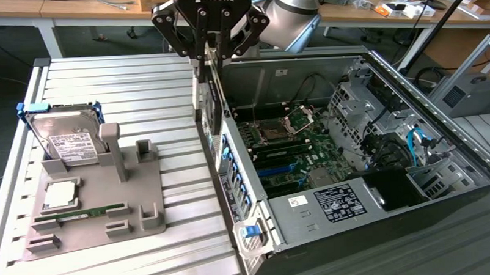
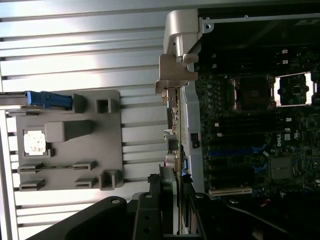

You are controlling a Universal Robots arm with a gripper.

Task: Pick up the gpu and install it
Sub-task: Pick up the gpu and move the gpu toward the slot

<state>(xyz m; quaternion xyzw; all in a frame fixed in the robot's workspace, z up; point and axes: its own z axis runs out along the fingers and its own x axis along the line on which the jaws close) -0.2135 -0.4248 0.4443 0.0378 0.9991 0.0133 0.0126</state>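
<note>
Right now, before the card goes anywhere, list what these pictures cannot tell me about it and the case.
The gpu: edge-on in both views, so its board face and connector edge are hidden.
The tool: shut on the gpu; its own linkage covers the contact in the wrist view.
The motherboard slots: too small in the exterior view to tell which is free.
The computer case: near corner cut off by the exterior view's bottom edge.
</note>
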